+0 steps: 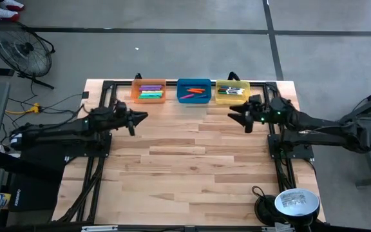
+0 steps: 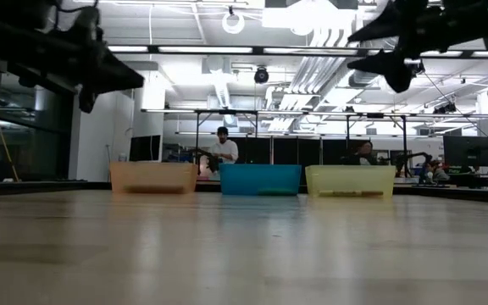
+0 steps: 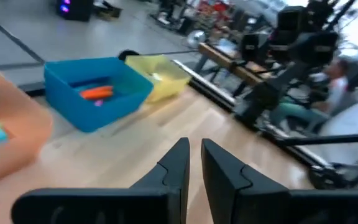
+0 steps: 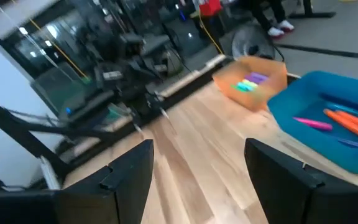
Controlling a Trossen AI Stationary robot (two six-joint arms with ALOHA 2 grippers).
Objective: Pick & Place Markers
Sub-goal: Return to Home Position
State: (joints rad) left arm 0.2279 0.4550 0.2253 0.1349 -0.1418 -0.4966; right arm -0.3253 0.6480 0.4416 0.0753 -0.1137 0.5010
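Note:
The markers lie sorted in three bins along the table's far edge. The orange bin (image 1: 149, 91) holds purple and green ones, the blue bin (image 1: 194, 92) orange and pink ones, the yellow bin (image 1: 232, 92) dark and green ones. My left gripper (image 1: 143, 116) hovers above the table, near side of the orange bin, its fingers (image 3: 194, 163) nearly together and holding nothing. My right gripper (image 1: 235, 116) hovers near the yellow bin, fingers (image 4: 197, 165) spread wide and empty. Both hang high in the low view, left gripper (image 2: 130, 80) and right gripper (image 2: 371, 47).
The bins stand side by side, orange bin (image 2: 153, 177), blue bin (image 2: 260, 179), yellow bin (image 2: 350, 180). Bare wood (image 1: 192, 167) spreads between the arms and toward the near edge. A round lamp-like device (image 1: 295, 203) sits at the near right corner. People (image 2: 223, 146) sit in the room behind.

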